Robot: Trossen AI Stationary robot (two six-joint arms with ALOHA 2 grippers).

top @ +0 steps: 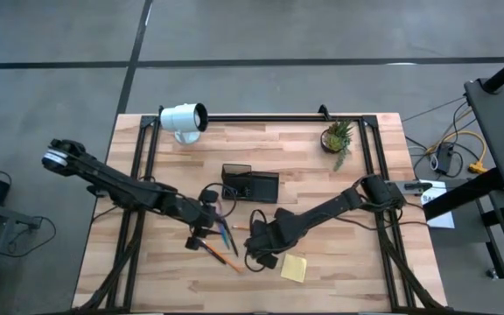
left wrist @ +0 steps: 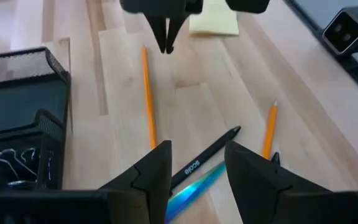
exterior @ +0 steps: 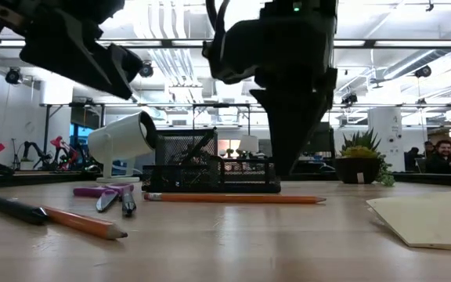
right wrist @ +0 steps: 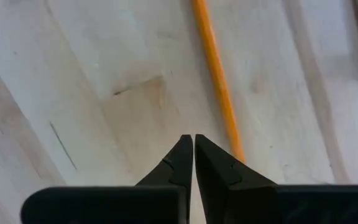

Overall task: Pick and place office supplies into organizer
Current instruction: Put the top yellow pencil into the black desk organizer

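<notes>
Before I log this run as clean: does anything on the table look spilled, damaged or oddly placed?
Nothing looks broken or spilled. The pencils, pen and scissors lie loose on the table outside the organizer, as expected mid-task. The right pincer is shut on nothing, beside a pencil; the left pincer is open over the pen.

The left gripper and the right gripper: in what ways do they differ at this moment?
The left gripper has its fingers spread apart, while the right gripper has its fingers closed together with nothing between them. The left gripper hovers above a black pen; the right gripper points down at bare wood beside a long orange pencil. Both have dark, pointed fingers and hold nothing.
</notes>
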